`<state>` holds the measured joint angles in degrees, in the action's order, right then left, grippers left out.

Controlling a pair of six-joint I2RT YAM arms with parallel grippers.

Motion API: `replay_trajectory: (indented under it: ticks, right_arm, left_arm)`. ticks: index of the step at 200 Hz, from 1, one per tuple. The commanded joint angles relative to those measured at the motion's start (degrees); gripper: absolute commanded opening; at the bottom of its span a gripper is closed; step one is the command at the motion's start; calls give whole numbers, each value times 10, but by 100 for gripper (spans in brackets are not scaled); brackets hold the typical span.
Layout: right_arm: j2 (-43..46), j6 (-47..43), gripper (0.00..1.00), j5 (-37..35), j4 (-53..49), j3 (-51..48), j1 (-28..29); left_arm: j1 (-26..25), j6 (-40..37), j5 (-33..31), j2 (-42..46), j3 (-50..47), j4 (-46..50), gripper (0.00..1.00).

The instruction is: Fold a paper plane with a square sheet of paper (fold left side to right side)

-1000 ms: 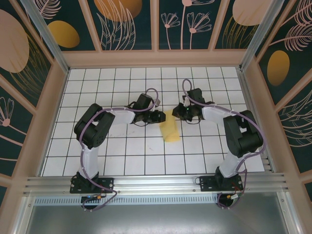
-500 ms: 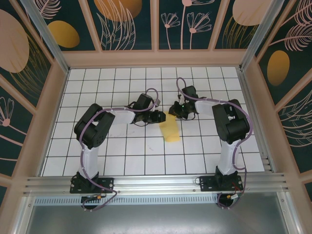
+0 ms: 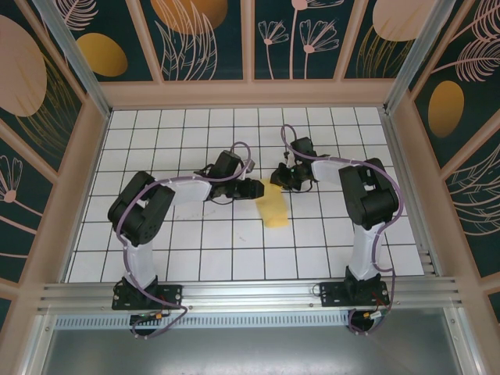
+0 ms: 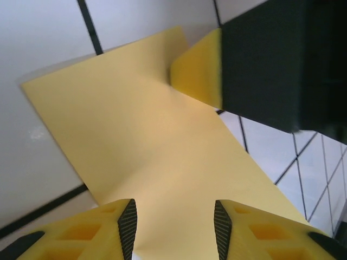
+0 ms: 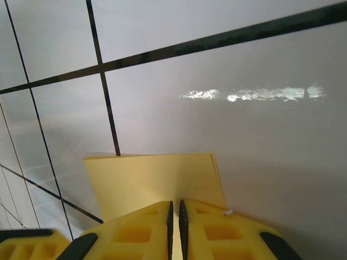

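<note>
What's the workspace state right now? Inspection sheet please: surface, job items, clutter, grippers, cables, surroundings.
Surface: white gridded table, bare around the paper.
Job's things: yellow paper, a narrow rectangle lying flat between the arms.
Clutter: nothing seen.
Grippers: left gripper open, over the paper's far end; right gripper shut at its far end, grip unclear.
Cables: purple cables run along both arms, off the paper.
Surroundings: leaf-patterned walls; aluminium rail at the near edge.
</note>
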<state>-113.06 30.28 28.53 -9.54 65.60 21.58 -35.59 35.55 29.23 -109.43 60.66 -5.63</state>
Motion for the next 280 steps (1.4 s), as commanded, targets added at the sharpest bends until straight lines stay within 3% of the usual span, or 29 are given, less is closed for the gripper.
replay_trajectory:
  ticks: [1,110,206,280]
  right_arm:
    - [-22,-11,17,-23,-37,-7,2]
    - [-32,-11,17,-26,-47,0,7]
    - [-40,-8,17,-33,-57,1,12]
    - [-42,-6,17,-31,-57,1,14]
  left_arm:
    - [-3,-6,34,26,-22,-33,45]
    - [-25,-7,43,-37,-9,-40,44]
    - [-49,-53,31,-29,-26,-2,44]
    - [-73,-47,26,-16,-36,-18,44]
